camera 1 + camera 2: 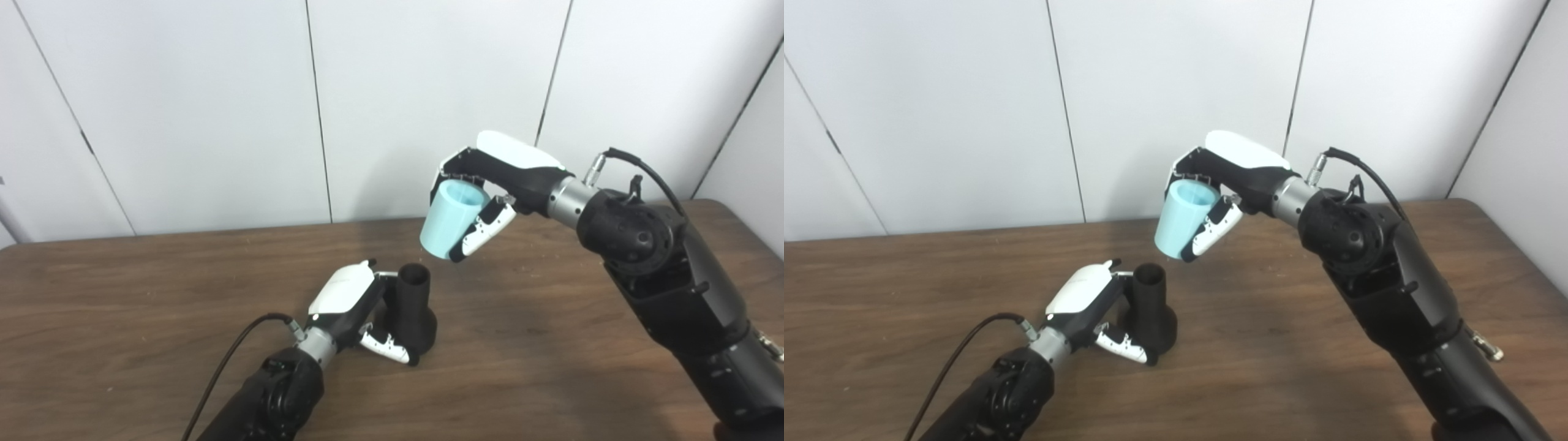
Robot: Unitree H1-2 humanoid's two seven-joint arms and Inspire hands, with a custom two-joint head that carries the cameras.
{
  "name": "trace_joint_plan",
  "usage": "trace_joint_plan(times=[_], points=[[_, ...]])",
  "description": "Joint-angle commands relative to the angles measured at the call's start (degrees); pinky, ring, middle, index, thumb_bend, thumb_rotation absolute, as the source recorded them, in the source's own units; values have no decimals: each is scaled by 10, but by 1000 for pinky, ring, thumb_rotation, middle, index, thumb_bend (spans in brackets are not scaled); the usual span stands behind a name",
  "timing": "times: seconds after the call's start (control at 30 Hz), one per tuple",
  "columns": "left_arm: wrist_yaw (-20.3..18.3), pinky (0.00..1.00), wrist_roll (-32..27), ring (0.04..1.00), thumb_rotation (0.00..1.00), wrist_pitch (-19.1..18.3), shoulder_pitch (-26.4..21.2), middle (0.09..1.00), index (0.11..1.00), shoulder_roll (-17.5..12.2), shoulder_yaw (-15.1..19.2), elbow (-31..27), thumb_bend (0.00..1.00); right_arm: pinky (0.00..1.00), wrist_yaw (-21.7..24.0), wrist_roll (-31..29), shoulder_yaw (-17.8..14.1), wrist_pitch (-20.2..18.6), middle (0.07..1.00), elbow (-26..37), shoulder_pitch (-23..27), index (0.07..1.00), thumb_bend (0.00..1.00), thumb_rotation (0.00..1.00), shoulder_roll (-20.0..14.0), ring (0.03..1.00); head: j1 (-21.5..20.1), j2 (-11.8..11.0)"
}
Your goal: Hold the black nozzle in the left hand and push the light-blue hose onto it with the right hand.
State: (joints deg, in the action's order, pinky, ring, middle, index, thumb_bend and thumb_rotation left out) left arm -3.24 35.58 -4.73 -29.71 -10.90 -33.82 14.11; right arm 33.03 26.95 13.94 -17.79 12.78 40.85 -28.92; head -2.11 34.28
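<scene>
Wood-grain table [122,318] fills the lower part of both head views, brown and streaked, with a white panelled wall [202,110] rising behind its far edge; a black cable [226,361] loops off the left forearm near the bottom edge. Left hand [355,309] lies low on the tabletop, white back plate upward, fingers [386,348] wrapped round the flared base of the black nozzle [413,312]; the thumb side presses against the nozzle's wide base, so the hand is grasping it; the nozzle stands upright on the table with its wide skirt down and its open round mouth facing up, tilted slightly toward the right. Above and to the right of that mouth, clear of it and not touching, hangs the light-blue hose [450,223], a short tapered sleeve held in the air; its wider open end faces up toward the palm and its narrower end points down and left, near the nozzle's mouth. Right hand [490,184] grips the hose from above and behind, fingers curled across its top rim and the white-tipped thumb [484,229] clamped along its right side; the dark wrist and forearm slope down to the lower right corner.
</scene>
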Motion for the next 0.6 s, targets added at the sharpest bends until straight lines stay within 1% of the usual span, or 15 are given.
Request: trace_joint_plan(times=[0.0,0.27,0.43,0.57], points=[[-85,1000,23,590,0,-40,35,476,491,8,-43,35,526,384,-6,-6,-9,-1,494,17,20,492,519,0,0,423,0,1],[-90,1000,25,597,0,-47,34,474,492,4,-45,25,526,373,-10,-10,-5,-3,491,7,6,497,519,0,26,414,3,9],[-92,1000,29,597,0,-50,32,475,492,6,-45,26,526,371,-5,-4,5,-18,489,13,1,498,519,0,39,413,6,13],[-94,1000,33,598,0,-52,31,473,493,7,-44,25,526,370,0,1,15,-26,486,21,2,501,519,0,42,413,6,14]])
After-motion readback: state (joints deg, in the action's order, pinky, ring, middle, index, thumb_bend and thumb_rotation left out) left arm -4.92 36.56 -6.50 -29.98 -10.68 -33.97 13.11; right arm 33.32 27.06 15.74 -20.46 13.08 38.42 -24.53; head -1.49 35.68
